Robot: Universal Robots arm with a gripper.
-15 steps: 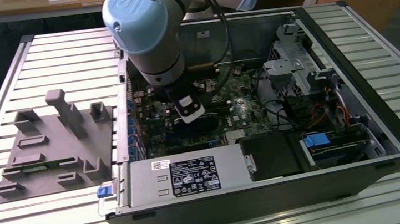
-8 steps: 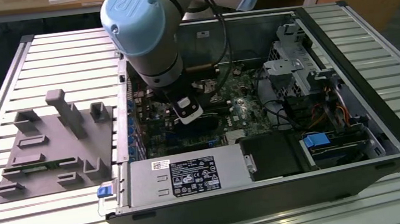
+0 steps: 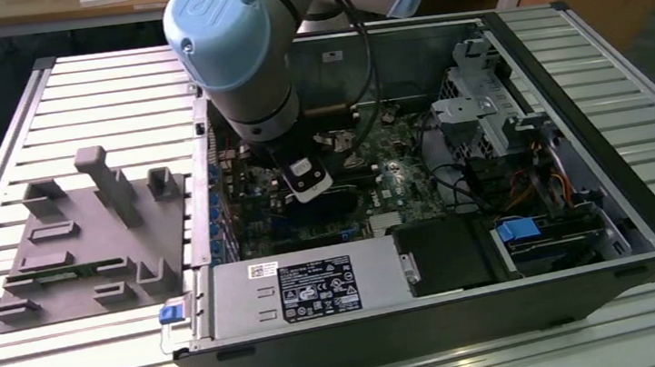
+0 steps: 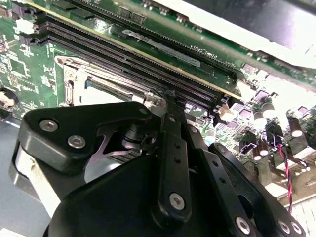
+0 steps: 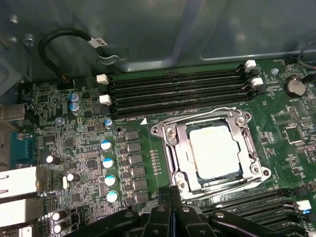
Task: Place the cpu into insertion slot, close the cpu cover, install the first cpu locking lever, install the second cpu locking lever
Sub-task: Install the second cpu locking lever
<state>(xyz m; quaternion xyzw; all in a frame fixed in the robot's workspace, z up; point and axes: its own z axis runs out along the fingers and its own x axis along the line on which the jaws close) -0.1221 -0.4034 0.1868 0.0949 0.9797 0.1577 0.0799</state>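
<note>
1. I see the cpu seated in the insertion slot, the cpu cover shut over it, silver top showing through the cut-out.
2. My gripper hovers just beside the socket's edge, opposite the memory slots; its fingers are shut on nothing.
3. All sits inside the open computer case.

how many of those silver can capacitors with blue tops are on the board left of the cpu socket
6 in the first wrist view: a column of four beside the insertion slot, two more nearer the case wall. Others may sit behind the gripper.
</note>
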